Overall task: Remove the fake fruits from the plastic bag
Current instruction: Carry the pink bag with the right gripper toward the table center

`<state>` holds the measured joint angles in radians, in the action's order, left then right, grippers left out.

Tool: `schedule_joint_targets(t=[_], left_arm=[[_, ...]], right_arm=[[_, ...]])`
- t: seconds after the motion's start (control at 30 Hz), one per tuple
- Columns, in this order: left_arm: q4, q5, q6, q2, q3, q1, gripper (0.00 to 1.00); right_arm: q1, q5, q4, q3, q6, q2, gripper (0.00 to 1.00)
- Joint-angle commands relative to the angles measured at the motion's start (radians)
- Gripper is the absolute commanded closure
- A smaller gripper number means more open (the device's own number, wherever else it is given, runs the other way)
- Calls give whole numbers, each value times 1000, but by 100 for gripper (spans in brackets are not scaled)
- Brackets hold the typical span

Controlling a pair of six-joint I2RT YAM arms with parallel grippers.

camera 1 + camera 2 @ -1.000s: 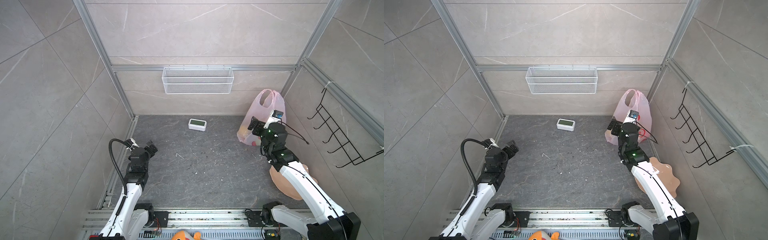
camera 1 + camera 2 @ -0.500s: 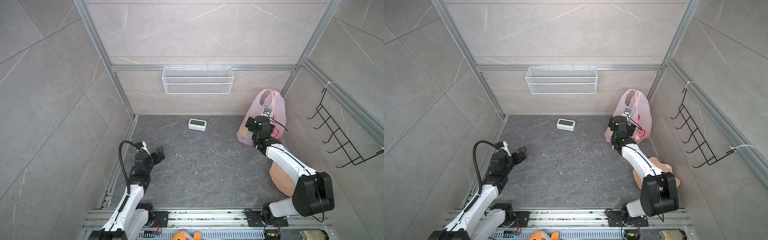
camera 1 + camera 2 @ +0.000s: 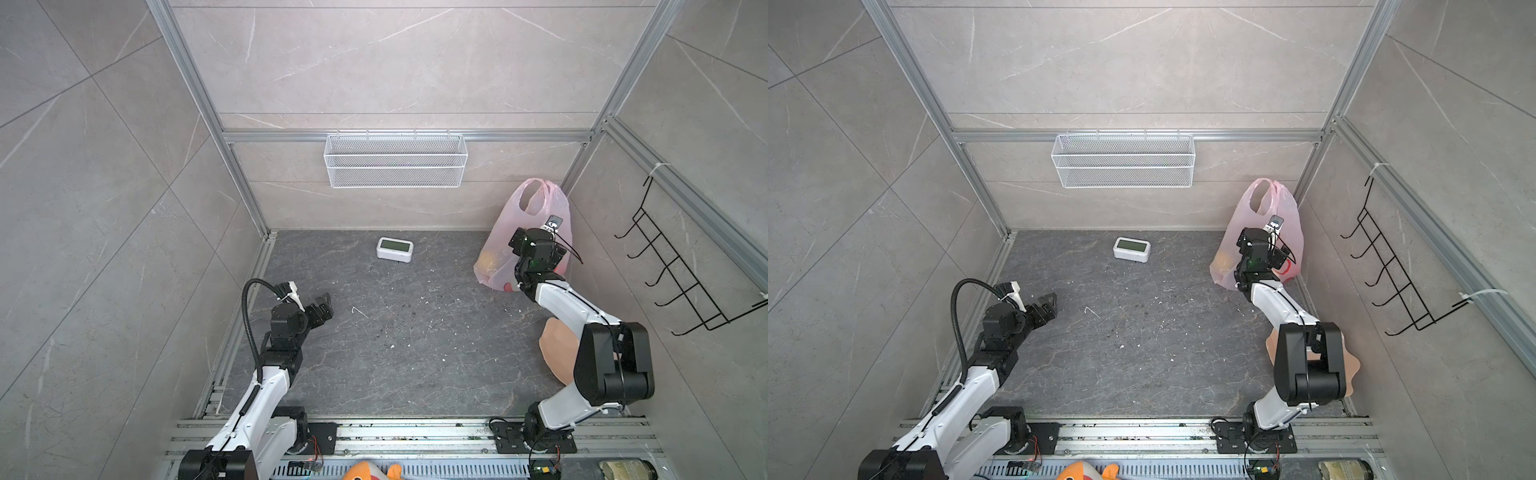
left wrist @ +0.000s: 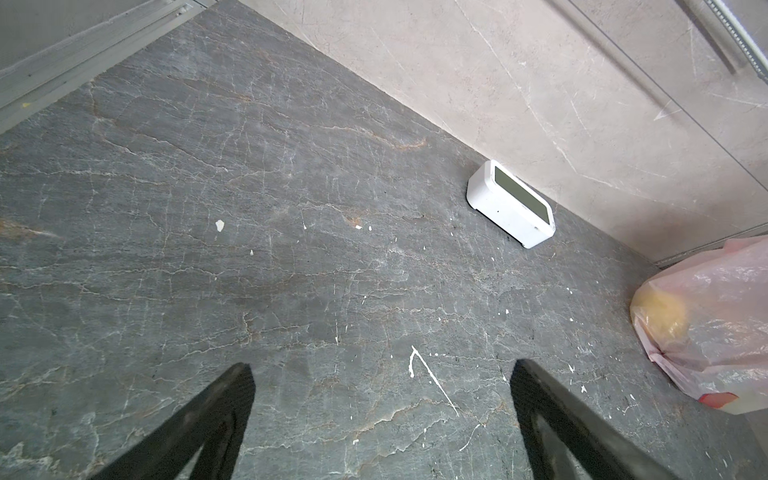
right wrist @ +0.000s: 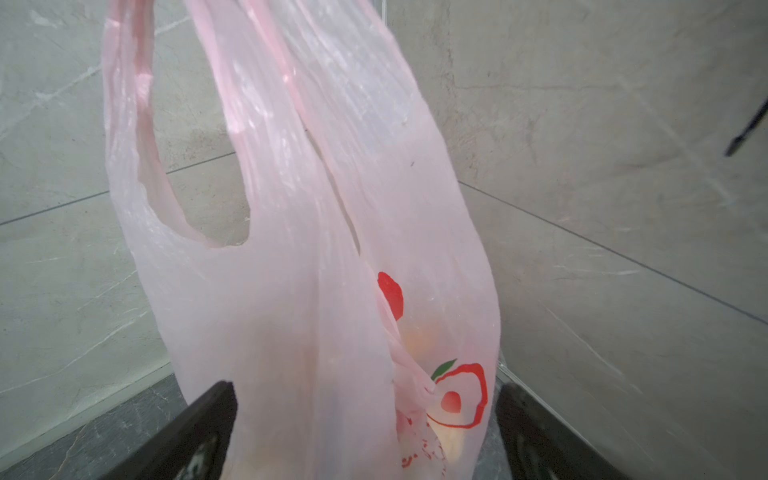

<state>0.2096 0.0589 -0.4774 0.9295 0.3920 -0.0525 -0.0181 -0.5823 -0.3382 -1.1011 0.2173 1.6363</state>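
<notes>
The pink translucent plastic bag stands upright in the back right corner, handle loops up. Fake fruits show only as yellow-orange blurs through its lower wall. My right gripper is low against the bag's front. In the right wrist view it stands open, one finger on each side of the bag's lower part. My left gripper is open over bare floor at the left, far from the bag.
A white clock sits near the back wall. A wire basket hangs on that wall and a black hook rack on the right wall. A peach bowl lies partly under my right arm. An orange plush is at the front edge.
My right arm has folded down and brought its gripper in against the bag. The left gripper has moved lower and a little to the right. Both stayed open.
</notes>
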Motion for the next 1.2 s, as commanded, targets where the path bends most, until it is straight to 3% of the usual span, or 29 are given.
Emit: schedule_joint_targets(t=[0.0,0.2,0.3,0.63,0.8,1.17], left_arm=[[57,18,34,16,5,-3,0],[66,15,40,37,4,-3,0],[69,15,43,46,5,-4,0],[77,5,46,67,8,-4,0],[71,-1,44,62,7,-4,0],[67,-3,30,63,11,-5,0]], right_arm=[[18,47,-43,-68,25,64,0],[49,70,-79,-106,36,127,5],[64,102,-76,-128,40,157,17],[62,251,-66,-97,58,119,98],[-2,272,-49,-46,44,39,100],[-267,205,82,99,25,-155,100]])
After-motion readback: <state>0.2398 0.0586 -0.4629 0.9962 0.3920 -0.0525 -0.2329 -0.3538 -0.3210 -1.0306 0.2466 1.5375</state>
